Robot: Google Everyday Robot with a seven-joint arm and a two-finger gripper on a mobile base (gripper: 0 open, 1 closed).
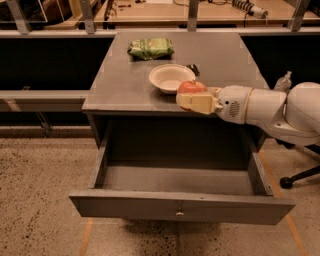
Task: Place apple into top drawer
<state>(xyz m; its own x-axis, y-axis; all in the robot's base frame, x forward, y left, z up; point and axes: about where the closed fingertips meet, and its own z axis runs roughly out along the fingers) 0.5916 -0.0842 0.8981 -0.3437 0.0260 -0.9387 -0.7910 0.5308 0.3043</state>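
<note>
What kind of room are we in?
Likely a lab or workshop: wooden workbench behind, office chair base at right, speckled floor. The gripper holds the apple at the cabinet's front edge.
</note>
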